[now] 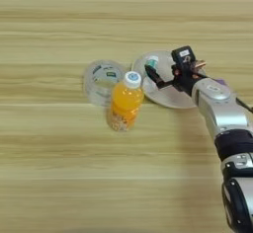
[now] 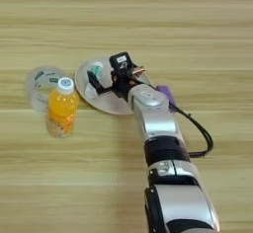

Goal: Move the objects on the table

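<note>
While the claw point(image 2: 94, 81) hangs spread over the white plate point(image 1: 168, 96), flanking the teal-labelled tube point(image 1: 151, 63) near its far left rim, the orange-drink bottle point(image 1: 124, 101) stands just left, beside a clear tape roll point(image 1: 101, 80). Bare counter point(image 1: 74, 177) stretches wide all around.

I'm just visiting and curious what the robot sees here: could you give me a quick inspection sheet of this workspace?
Surface: light wood-grain table, streaks running across.
Job's things: orange-drink bottle with a white cap stands upright, left of a white plate; a small white tube with a teal label lies on that plate.
Clutter: a clear round container behind and left of the bottle; a small purple item beside the arm.
Grippers: right gripper over the plate at the tube, black fingers apart.
Cables: a black cable loops from the forearm.
Surroundings: nothing seen beyond the table.
</note>
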